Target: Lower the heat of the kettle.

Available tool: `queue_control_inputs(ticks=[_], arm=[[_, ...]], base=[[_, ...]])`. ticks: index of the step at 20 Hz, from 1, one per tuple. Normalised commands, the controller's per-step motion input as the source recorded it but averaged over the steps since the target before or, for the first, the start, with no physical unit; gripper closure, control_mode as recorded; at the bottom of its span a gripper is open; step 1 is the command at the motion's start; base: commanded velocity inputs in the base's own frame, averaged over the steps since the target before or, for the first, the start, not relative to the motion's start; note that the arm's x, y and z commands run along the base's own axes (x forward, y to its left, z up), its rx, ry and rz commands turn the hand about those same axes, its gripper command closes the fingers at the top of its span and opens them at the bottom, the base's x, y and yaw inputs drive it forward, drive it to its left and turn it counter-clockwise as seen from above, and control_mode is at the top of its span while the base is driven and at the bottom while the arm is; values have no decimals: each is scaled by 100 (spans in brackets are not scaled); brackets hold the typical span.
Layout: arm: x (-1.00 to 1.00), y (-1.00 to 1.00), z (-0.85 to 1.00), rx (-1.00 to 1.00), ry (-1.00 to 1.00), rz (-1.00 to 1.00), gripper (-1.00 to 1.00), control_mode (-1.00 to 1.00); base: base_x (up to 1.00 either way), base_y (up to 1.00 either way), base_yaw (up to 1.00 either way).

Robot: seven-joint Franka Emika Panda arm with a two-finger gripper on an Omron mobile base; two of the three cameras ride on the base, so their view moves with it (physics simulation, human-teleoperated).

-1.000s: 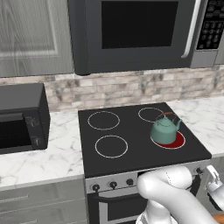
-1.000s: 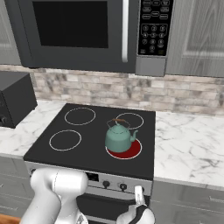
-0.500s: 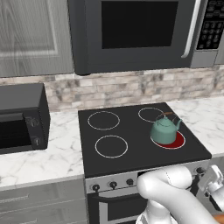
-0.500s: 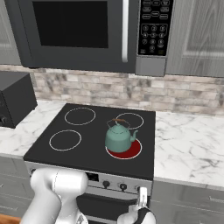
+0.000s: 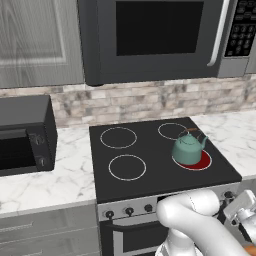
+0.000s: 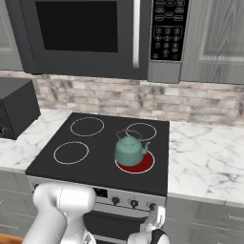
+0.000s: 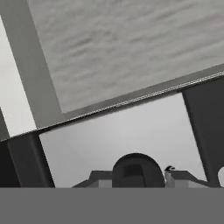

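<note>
The microwave point(image 5: 160, 37) hangs high above my gripper point(image 6: 155, 224), mounted over the stove point(image 5: 160, 155), with grey cabinet doors point(image 6: 214, 40) to either side of it. Below that runs the stone backsplash point(image 6: 190, 102), far beyond my fingers. The black glass cooktop lies above and ahead of my gripper, flanked by the white marble counter point(image 6: 205, 157); on the counter well off to my left sits a dark countertop oven point(image 5: 22, 135).

My own arm point(image 5: 195, 220) bends low in front of the stove, and my gripper sits down at the front control panel point(image 6: 124, 198), at its right end, right by the rightmost knob point(image 7: 136, 170). Through the hand camera that dark round knob fills the space directly ahead of me, pressed close against the pale panel face, with a grey woodgrain cabinet front point(image 7: 131, 48) beyond it. My finger tips are too dim and low in the frame for me to judge, so I cannot tell whether my jaws are apart or closed on the knob.

The kettle point(image 5: 188, 149) stands upright above and beyond my gripper, on the front right burner point(image 6: 136, 163), which glows red under it. Its spout points right, its thin brown handle arched over the lid. The other three burner rings point(image 5: 127, 166) are dark, further left and back from me.
</note>
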Motion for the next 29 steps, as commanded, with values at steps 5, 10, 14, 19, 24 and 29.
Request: queue_control_inputs(ticks=[5, 10, 14, 19, 24, 29], arm=[[-7, 0, 0, 21, 0, -2, 100, -100], [-5, 0, 0, 21, 0, -2, 100, -100], [-1, 0, 3, 21, 0, -1, 100, -100], [1, 0, 21, 20, 1, 0, 100, -100], [2, 0, 19, 19, 1, 0, 100, -100], [0, 0, 20, 19, 1, 0, 100, -100]], base=[[0, 0, 0], [0, 0, 0], [0, 0, 0], [0, 0, 0], [0, 0, 0], [0, 0, 0]])
